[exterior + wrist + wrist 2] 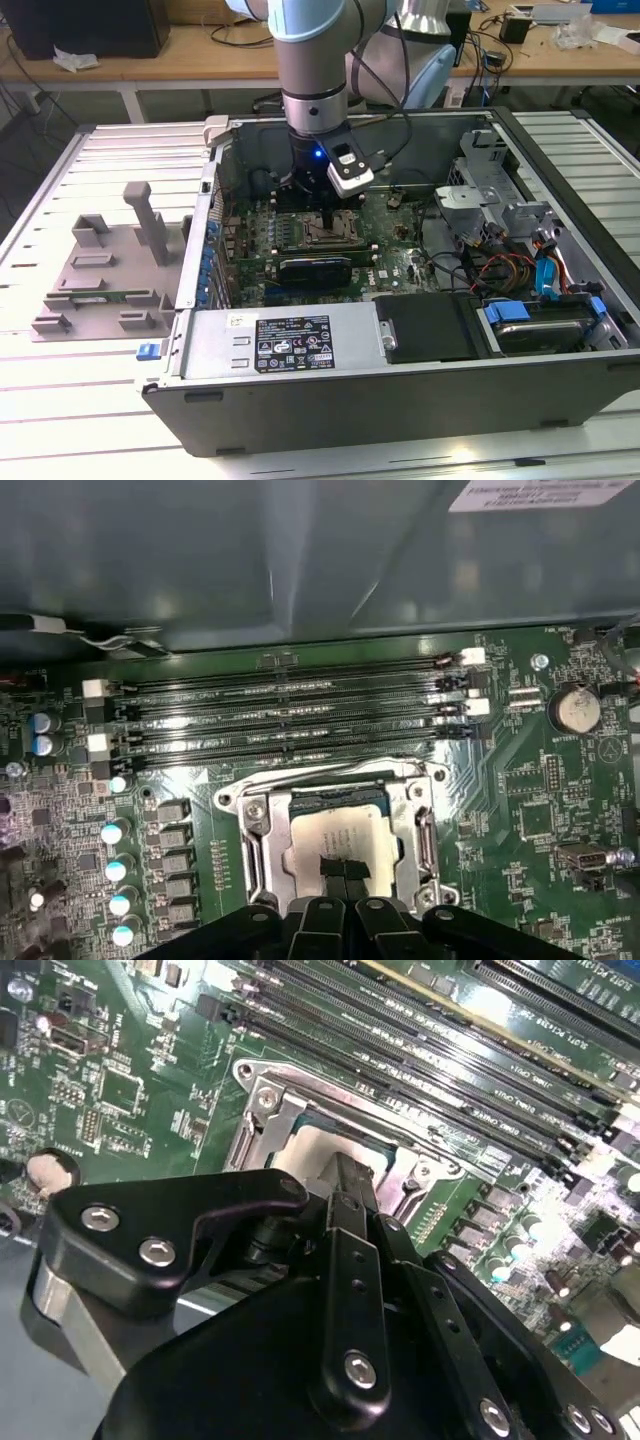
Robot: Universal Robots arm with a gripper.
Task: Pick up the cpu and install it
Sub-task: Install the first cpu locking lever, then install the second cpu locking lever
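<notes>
Memory slots (290, 720), long, dark and parallel, run across the green motherboard (540, 810) just beyond the claw (340, 873), with a round silver coin cell (575, 709) off to one side and a row of small cylindrical capacitors (118, 870) on the other. Directly beneath the claw lies the square processor socket with its bright metal frame (262, 845), and seated within that frame is the cpu (335, 835), a small flat square chip with a silver-grey metal top. In the exterior view, the open grey computer case (420, 390) rests on a slatted white surface (60, 420); its walls rise around the claw on all sides, and bundles of coloured cables (505, 270) and a metal drive cage (480, 190) occupy the bay toward the exterior view's right. A grey plastic fixture block (105, 270) with upright posts sits outside the case, well apart from the claw, toward the exterior view's left.

Black fingers (352, 1210) of the claw are drawn close together, their tips meeting at the top face of the cpu near its middle; whether they press on the chip or merely touch it cannot be told. Nothing is held between them.

Arm (312, 60), silver-grey and cylindrical, descends almost vertically into the case, wrist pointing straight down over the socket, with a small blue light lit on the wrist.
</notes>
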